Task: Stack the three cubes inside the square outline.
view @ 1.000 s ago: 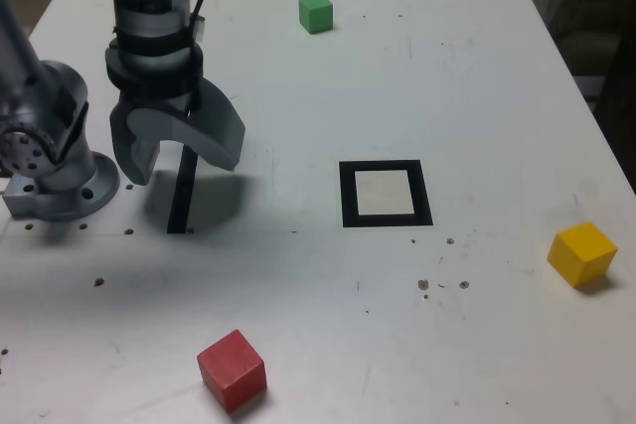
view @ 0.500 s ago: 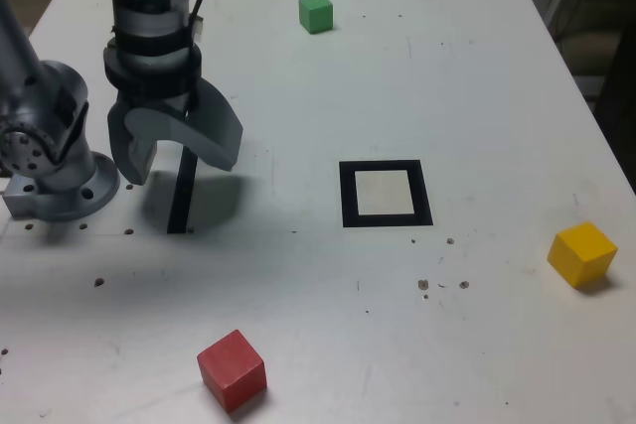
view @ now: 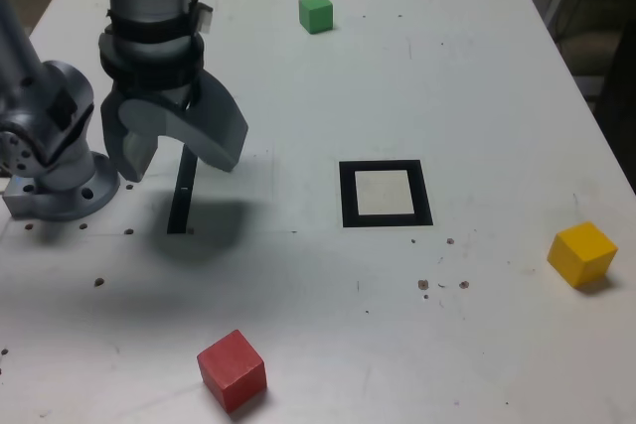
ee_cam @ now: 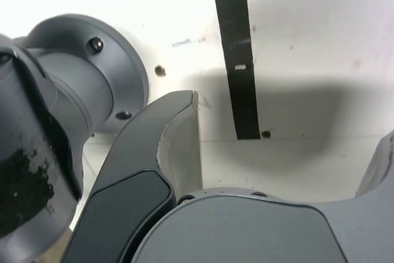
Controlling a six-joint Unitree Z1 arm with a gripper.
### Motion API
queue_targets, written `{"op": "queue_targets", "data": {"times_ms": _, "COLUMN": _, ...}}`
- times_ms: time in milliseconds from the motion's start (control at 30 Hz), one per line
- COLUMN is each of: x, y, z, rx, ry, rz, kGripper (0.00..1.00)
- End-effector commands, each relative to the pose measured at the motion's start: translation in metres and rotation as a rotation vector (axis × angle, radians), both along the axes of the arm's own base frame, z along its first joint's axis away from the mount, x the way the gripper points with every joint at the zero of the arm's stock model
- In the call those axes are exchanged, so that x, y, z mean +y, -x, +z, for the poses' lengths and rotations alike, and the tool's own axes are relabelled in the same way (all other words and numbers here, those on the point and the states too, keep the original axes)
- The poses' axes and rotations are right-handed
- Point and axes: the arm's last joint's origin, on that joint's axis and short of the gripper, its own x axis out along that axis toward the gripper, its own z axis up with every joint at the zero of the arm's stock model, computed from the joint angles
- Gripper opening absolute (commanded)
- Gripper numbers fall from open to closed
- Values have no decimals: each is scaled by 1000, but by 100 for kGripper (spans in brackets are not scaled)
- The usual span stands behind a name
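White table [view: 477, 76] is carrying the gripper [view: 174, 151] hanging spread wide and empty over the black strip [view: 182, 196], well apart from the three cubes [view: 232, 369] and the square outline [view: 386, 193].

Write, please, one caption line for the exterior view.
Open gripper hovers above black strip; red, yellow and green cubes lie apart around the empty square outline.

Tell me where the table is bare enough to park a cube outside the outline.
Free: the stretch between the red cube and yellow cube, below the square outline; also between the green cube and the outline. Crowded: the exterior view's left, where the open gripper hangs over the black strip.
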Motion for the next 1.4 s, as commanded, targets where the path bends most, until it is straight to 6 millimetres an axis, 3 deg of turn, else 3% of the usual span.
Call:
{"op": "queue_targets", "data": {"times_ms": 0, "x": -4, "y": 0, "z": 3, "rx": -6, "ry": 5, "rz": -8, "kGripper": 100}}
{"op": "queue_targets", "data": {"times_ms": 333, "x": -32, "y": -6, "z": 15, "rx": -17, "ry": 5, "rz": -58, "kGripper": 100}}
{"op": "queue_targets", "data": {"times_ms": 967, "x": -88, "y": -8, "z": 21, "rx": -13, "ry": -1, "rz": -136, "kGripper": 100}}
{"op": "queue_targets", "data": {"times_ms": 1367, "x": -132, "y": -19, "z": 25, "rx": -4, "ry": -3, "rz": -177, "kGripper": 100}}
